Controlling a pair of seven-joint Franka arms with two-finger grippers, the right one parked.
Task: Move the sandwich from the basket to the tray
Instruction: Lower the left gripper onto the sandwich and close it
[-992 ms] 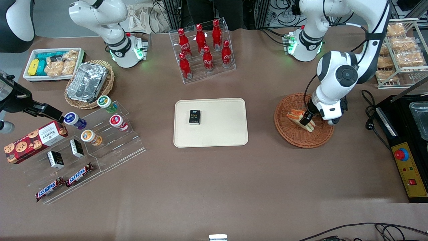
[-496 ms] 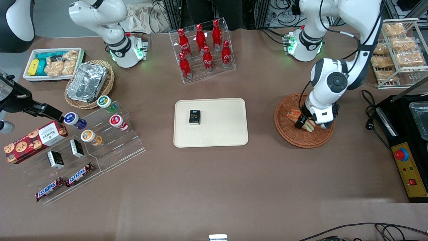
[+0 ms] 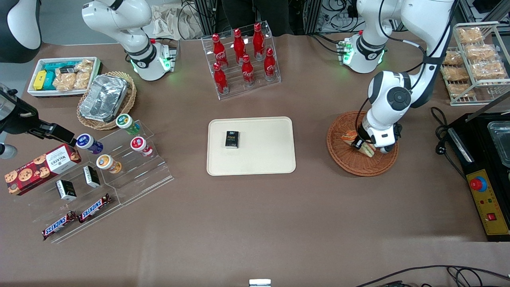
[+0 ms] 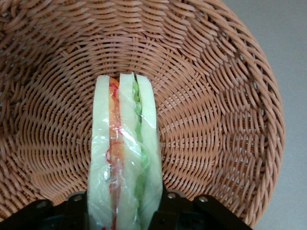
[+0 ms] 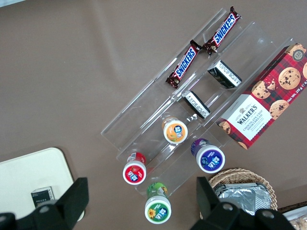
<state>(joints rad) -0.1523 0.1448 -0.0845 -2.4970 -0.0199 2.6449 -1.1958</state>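
Gripper [image 3: 359, 144] around one sandwich [image 4: 123, 153]

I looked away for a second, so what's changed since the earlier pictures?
The gripper came lower into the basket and closed in around the sandwich, fingers on either side. The sandwich is not yet lifted. The tray and its black box stayed put.

White-orange-green sandwich [image 4: 123, 153] (film-wrapped), reddish-brown woven basket [image 4: 216, 96]

Red cola bottles [image 3: 244, 59] fill a clear rack; Snickers bars [image 3: 75, 217] lie nearer the camera.
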